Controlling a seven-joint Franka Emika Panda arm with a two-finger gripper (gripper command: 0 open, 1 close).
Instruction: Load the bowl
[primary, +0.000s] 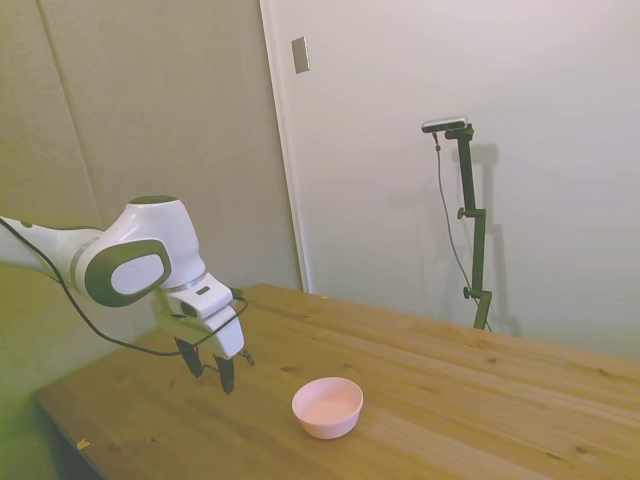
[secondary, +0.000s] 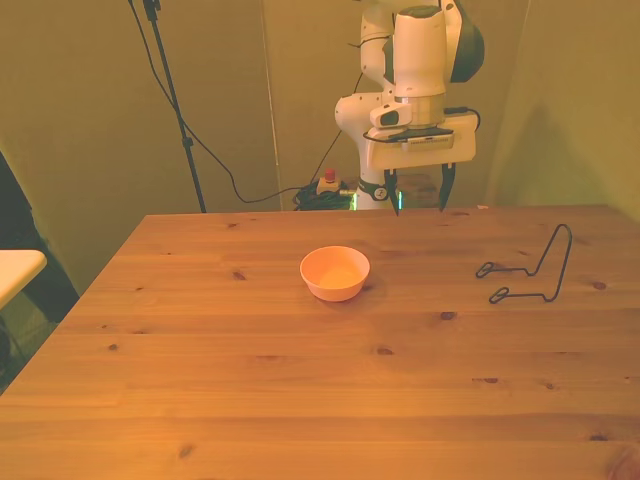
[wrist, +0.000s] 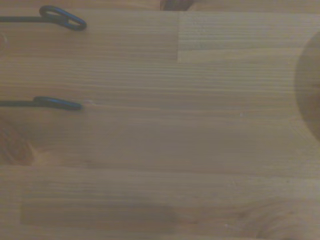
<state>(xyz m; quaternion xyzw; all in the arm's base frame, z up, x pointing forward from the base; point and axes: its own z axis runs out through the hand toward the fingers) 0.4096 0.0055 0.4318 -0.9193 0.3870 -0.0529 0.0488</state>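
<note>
Bowl (primary: 327, 406): small, round, pale pink, plain, upright and empty, resting on the wooden table (secondary: 300, 390) near its middle.

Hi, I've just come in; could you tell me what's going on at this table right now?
A white Franka arm is set up to load the small pink bowl, which sits empty near the middle of the wooden table. The tool hangs open above the table's far edge, apart from the bowl and holding nothing. A bent black wire stand rests on the table toward the front view's right. Nothing has been grasped yet.
</note>
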